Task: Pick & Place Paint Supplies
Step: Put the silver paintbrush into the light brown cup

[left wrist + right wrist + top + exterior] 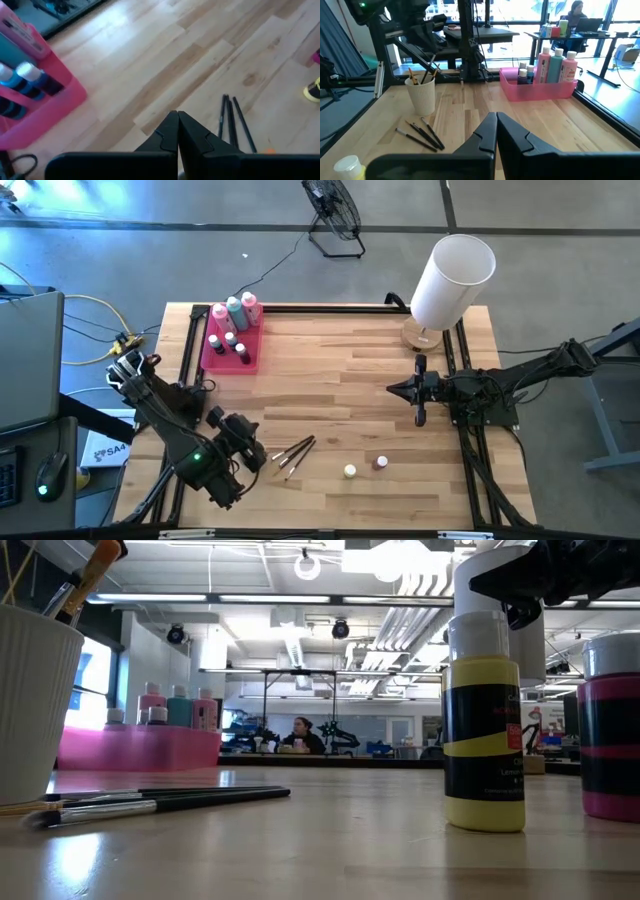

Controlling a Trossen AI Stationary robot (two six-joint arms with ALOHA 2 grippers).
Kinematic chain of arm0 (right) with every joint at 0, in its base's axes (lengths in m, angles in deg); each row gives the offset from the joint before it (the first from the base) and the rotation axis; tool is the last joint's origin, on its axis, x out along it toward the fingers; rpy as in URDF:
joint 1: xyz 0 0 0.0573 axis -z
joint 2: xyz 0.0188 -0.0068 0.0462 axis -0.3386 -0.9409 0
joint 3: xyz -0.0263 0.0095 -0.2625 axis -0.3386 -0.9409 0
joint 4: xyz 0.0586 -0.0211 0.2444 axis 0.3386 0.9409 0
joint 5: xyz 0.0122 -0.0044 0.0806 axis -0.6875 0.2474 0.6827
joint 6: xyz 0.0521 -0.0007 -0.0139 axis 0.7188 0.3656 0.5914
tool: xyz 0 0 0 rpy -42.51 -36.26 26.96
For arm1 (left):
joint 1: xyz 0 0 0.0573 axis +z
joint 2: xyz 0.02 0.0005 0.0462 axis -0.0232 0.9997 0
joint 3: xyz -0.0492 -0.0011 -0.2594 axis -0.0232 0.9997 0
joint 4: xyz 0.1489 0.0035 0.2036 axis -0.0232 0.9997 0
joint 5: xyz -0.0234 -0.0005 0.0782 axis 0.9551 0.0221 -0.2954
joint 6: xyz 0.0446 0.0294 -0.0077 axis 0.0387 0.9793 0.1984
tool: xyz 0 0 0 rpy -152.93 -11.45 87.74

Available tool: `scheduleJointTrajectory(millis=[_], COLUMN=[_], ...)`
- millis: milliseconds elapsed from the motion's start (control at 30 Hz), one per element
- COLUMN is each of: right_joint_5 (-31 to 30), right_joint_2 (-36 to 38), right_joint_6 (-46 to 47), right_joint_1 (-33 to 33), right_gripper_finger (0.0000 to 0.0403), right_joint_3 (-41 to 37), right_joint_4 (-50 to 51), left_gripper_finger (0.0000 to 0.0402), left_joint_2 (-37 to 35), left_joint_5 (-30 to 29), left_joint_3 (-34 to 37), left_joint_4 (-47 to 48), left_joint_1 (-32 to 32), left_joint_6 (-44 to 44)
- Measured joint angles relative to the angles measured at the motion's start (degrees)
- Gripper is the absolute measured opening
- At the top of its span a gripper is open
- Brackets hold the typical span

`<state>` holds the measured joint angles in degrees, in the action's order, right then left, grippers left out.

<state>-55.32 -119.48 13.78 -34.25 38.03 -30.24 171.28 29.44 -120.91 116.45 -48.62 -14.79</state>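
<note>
In the upper left of the high view, the squeeze bottles [235, 312] and small capped pots are seen standing in the pink tray [217, 362]. At lower centre, thin brushes [294, 453] lie loose on the table [350, 370], with two capped paint bottles [365, 467] to their right. The brushes are judged light and rollable, best pinched mid-handle; the left gripper [178, 131] near them and the right gripper [496, 131], at right centre, are both closed on nothing.

"SA4" on a white label [108, 450] beside the table
</note>
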Motion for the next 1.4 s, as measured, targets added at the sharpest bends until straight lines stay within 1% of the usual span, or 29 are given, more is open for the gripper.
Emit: scheduleJointTrajectory(millis=[467, 800, 900, 1100, 1167, 1300, 1400], right_joint_5=[0.0, 0.0, 0.0, 0.0, 0.0, 0.0, 0.0], right_joint_2=[0.0, 0.0, 0.0, 0.0, 0.0, 0.0, 0.0], right_joint_6=[0.0, 0.0, 0.0, 0.0, 0.0, 0.0, 0.0], right_joint_1=[0.0, 0.0, 0.0, 0.0, 0.0, 0.0, 0.0], right_gripper_finger=[0.0003, 0.0003, 0.0003, 0.0003, 0.0003, 0.0003, 0.0003], right_joint_3=[0.0, 0.0, 0.0, 0.0, 0.0, 0.0, 0.0], right_joint_4=[0.0, 0.0, 0.0, 0.0, 0.0, 0.0, 0.0], left_gripper_finger=[0.0, 0.0001, 0.0017, 0.0077, 0.0093, 0.0105, 0.0106], left_joint_2=[0.0, 0.0, 0.0, 0.0, 0.0, 0.0, 0.0], left_joint_5=[6.5, 7.1, 7.1, 5.7, 5.9, 5.8, 4.1], left_joint_3=[0.0, 0.0, 0.0, 0.0, 0.0, 0.0, 0.0], left_joint_4=[-0.7, -1.7, -1.7, -0.9, -1.0, -1.0, -1.0], left_joint_1=[0.0, 0.1, 0.1, 0.1, 0.1, 0.1, 0.1], left_joint_6=[0.8, 0.9, 0.9, 1.0, 2.3, 5.1, 5.4])
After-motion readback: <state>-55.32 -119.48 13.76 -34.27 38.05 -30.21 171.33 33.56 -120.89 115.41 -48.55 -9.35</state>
